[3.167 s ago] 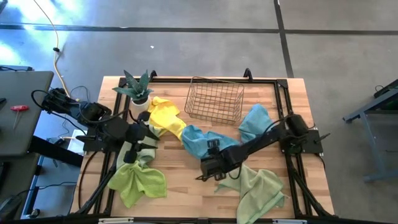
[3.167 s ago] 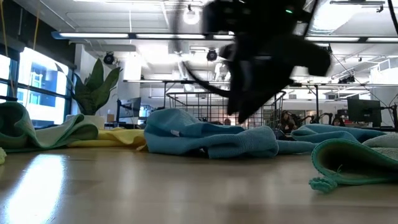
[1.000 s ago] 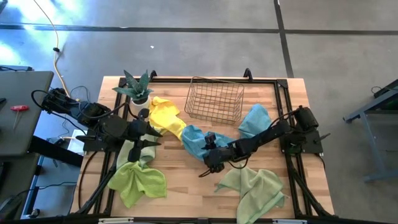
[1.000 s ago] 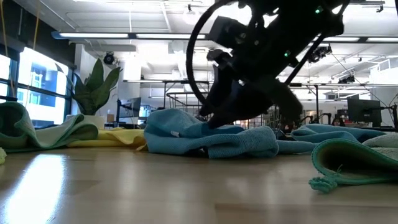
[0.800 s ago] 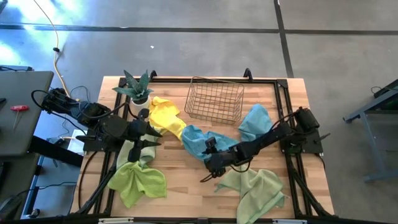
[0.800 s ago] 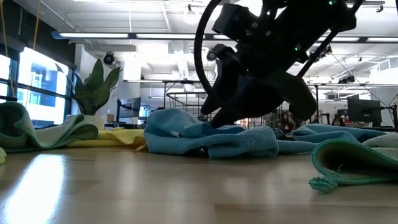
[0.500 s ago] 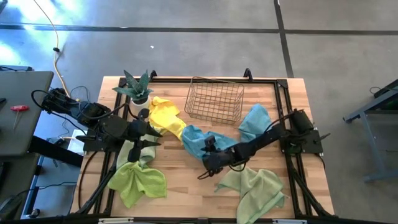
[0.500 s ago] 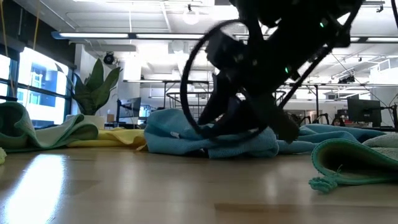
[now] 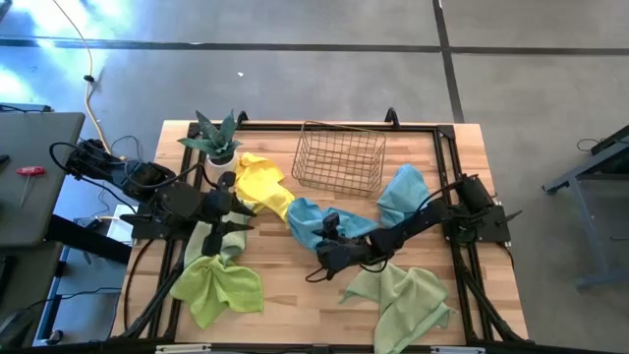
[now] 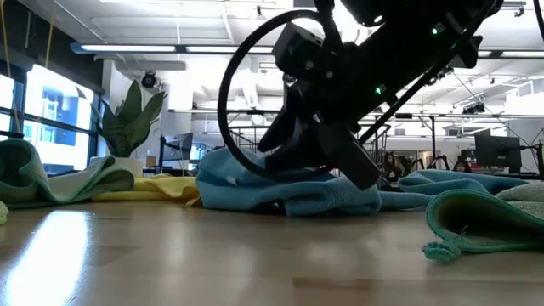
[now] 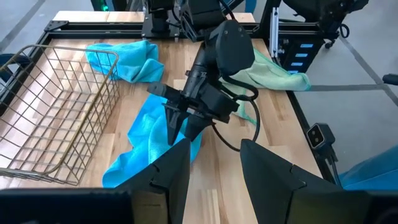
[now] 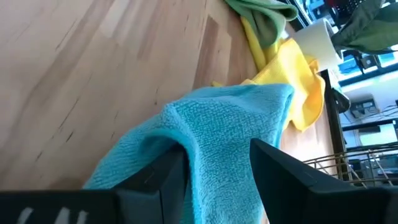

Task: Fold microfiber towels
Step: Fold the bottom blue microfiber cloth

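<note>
Nearest you, along the table's (image 9: pixel 295 315) front edge, a lime green towel (image 9: pixel 218 287) lies crumpled on the left and a pale sage green towel (image 9: pixel 403 300) is spread on the right. Just behind them, your right gripper (image 9: pixel 327 258) is down at the middle of the table with its two fingers straddling a raised fold of the light blue towel (image 9: pixel 313 221); in the right wrist view that blue fold (image 12: pixel 214 134) sits between the spread fingers, and you cannot tell whether they actually pinch it. Your left gripper (image 9: pixel 234 209) waits at the left side by the yellow towel (image 9: pixel 260 183); its fingers (image 11: pixel 171 171) stand apart with nothing between them. A second light blue towel (image 9: pixel 403 189) lies bunched toward the right. Farther back, the wire basket (image 9: pixel 340 157) stands at the rear centre, and the potted plant (image 9: pixel 214 138) stands at the rear left corner.
</note>
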Controlling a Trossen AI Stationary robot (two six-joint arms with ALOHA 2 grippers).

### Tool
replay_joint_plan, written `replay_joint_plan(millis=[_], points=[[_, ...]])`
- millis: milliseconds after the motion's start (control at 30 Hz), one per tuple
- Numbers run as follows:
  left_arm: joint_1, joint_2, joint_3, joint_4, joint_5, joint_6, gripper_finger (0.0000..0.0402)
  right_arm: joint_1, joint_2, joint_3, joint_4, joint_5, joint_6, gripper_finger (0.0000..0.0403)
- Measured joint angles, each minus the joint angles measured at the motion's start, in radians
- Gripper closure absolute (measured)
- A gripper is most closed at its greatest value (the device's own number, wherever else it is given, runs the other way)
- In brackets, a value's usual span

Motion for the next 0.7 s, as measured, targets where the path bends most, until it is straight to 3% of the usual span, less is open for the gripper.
replay_joint_plan(millis=[300, 700], points=[[0.0, 0.0, 0.0, 0.0, 0.0, 0.0, 0.0271, 0.0, 0.015, 0.0, -0.004, -0.053, 0.111, 0.0251], [0.0, 0.0, 0.0, 0.0, -0.004, 0.002, 0.0271, -0.012, 0.015, 0.0, -0.044, -0.137, 0.316, 0.0391]])
